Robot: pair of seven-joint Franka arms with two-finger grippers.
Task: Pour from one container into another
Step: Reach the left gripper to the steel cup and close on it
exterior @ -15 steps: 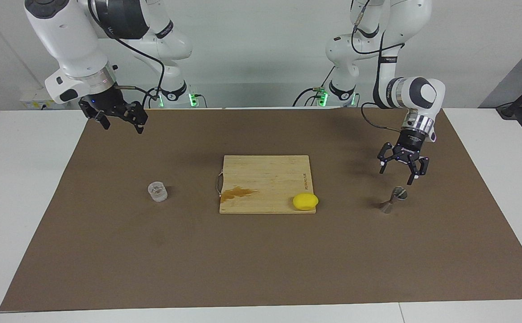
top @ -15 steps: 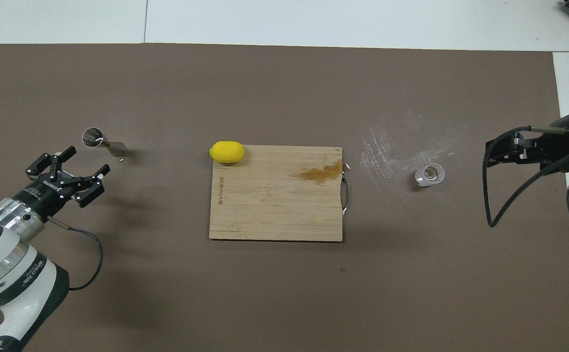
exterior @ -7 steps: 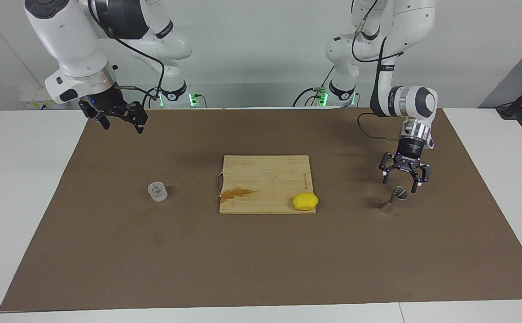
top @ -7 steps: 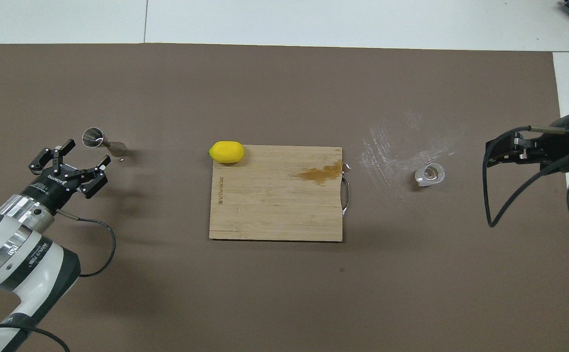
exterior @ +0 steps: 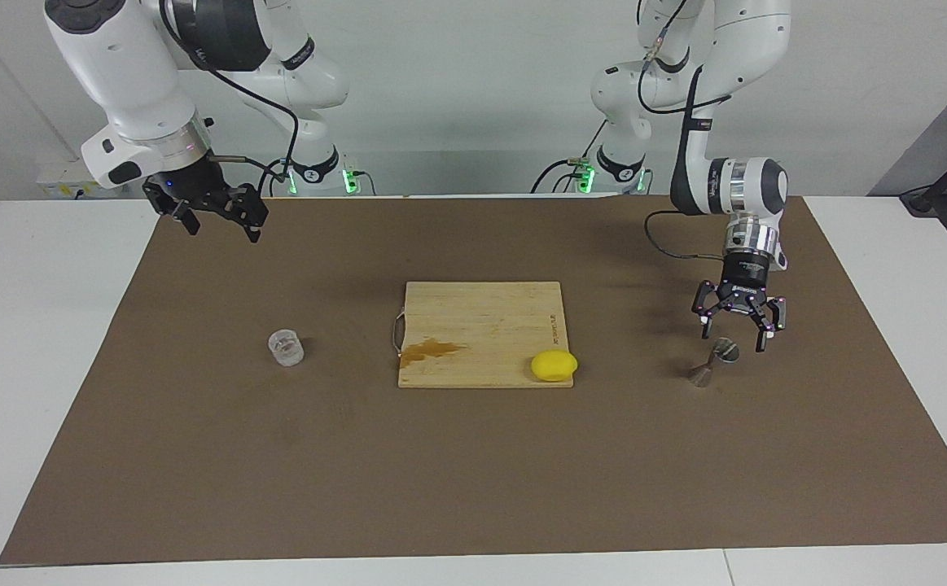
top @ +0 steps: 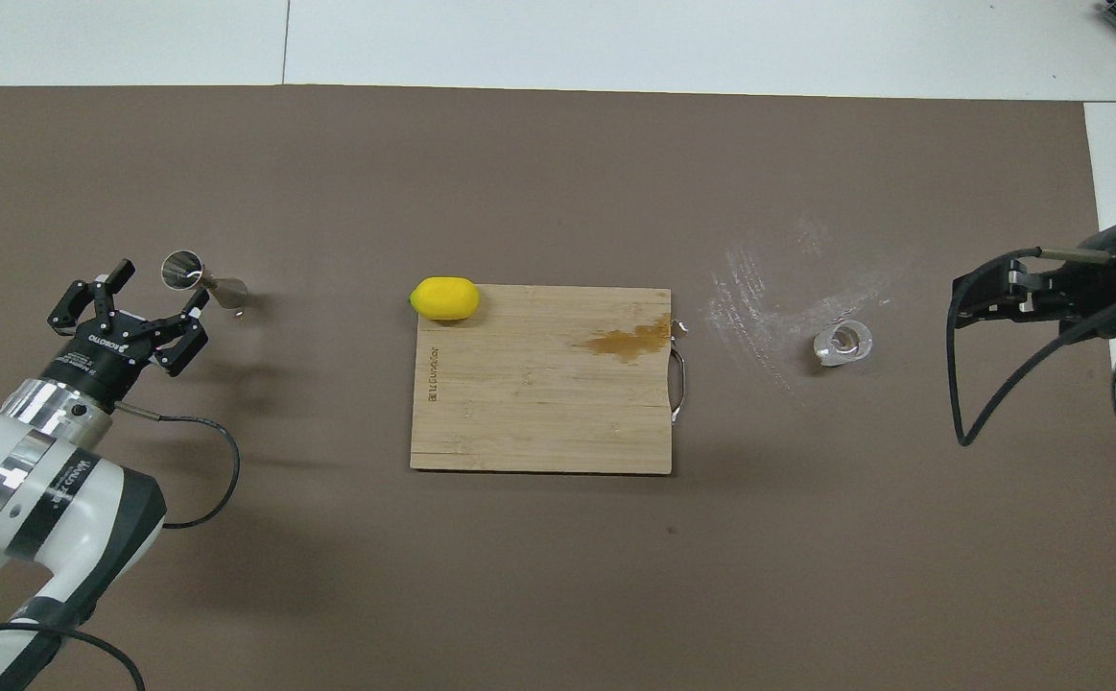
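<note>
The left claw (exterior: 736,331), spread wide, hangs over the jigger (exterior: 713,363) at its 12 o'clock, likely to steady it; the right claw (exterior: 217,218), spread, waits; the cup (exterior: 286,347) stands on the counter (exterior: 196,456) at the board's (exterior: 481,334) 9 o'clock

- A robotics lab, set up as a test bench rather than a real kitchen.
- Two white robot arms (exterior: 139,73) stand bolted at one edge of a white worktop (exterior: 41,325), with black cables (exterior: 278,106) looped along them and green status lights (exterior: 348,177) glowing at their bases.
- A plain brown mat (exterior: 473,472) covers the worktop.
- The wall (exterior: 473,98) by the arms is bare and pale.
- The few kitchen props, a wooden cutting board (exterior: 481,325) and a lemon (exterior: 554,365), lie spaced out like test pieces.
</note>
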